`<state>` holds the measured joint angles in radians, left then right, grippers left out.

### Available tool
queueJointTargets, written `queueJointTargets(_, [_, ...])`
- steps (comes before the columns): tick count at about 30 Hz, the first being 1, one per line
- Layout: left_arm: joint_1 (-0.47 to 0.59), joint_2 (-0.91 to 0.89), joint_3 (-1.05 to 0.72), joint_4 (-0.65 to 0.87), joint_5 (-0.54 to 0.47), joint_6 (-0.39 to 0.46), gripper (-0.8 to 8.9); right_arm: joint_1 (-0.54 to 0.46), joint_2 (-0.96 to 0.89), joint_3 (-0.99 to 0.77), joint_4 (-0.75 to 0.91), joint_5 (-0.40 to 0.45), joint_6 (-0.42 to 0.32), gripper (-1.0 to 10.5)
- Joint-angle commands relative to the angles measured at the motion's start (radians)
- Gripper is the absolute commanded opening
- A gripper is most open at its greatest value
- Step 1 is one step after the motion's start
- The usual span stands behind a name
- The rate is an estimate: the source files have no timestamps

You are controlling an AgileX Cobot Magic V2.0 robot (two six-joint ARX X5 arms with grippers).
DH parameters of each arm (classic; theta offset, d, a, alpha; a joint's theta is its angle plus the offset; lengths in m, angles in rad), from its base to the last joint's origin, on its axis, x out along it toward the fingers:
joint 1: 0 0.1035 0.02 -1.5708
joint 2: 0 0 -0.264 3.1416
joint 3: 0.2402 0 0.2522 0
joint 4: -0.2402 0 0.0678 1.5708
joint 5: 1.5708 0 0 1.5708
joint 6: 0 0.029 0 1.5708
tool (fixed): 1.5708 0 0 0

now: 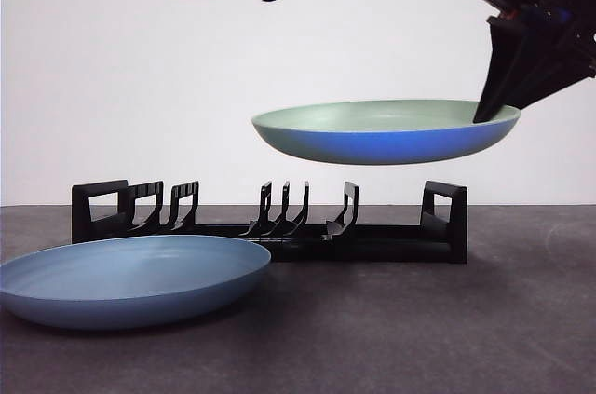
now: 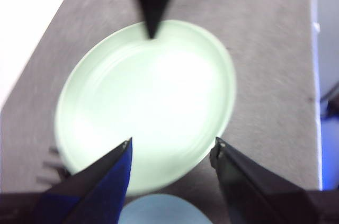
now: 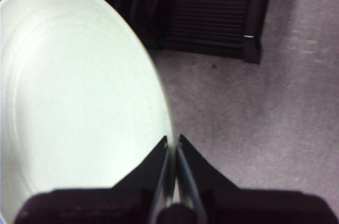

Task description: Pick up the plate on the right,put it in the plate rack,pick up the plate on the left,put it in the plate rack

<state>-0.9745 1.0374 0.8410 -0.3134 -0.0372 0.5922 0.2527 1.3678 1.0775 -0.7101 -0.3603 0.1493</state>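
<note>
The pale green plate (image 1: 386, 129) hangs level in the air above the plate rack (image 1: 270, 222), pinched at its rim by the right end effector (image 3: 173, 144). That thin edge grip could let it tip or slip. The left end effector (image 2: 172, 147) hovers half open overhead; the blue plate (image 1: 130, 278) waits on the table (image 1: 447, 319).

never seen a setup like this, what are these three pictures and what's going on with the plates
This is a two-armed robot at a table; each arm ends in a gripper with two black jaws. One picture looks level across the table from a low front camera. The other two come from cameras on the arms' wrists, looking past their own jaws. The right gripper has its jaws shut on the rim of a green plate, holding it in the air above the black plate rack. The left gripper hangs open above that plate, holding nothing. A blue plate lies flat on the dark table in front of the rack.
</note>
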Motion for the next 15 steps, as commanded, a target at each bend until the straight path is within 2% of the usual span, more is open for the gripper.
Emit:
queueJointTargets(1, [-0.048,0.035,0.000,-0.005,-0.029,0.050,2.55,0.016,0.005,0.010,0.002,-0.008,0.000,-0.2])
queueJointTargets(10, [-0.105,0.209,0.000,-0.001,-0.082,0.067,2.54,0.039,0.004,0.014,-0.034,-0.013,0.000,-0.1])
queueJointTargets(15, [-0.105,0.290,0.000,0.044,-0.148,0.071,2.52,0.039,0.004,0.014,-0.037,-0.062,-0.001,-0.1])
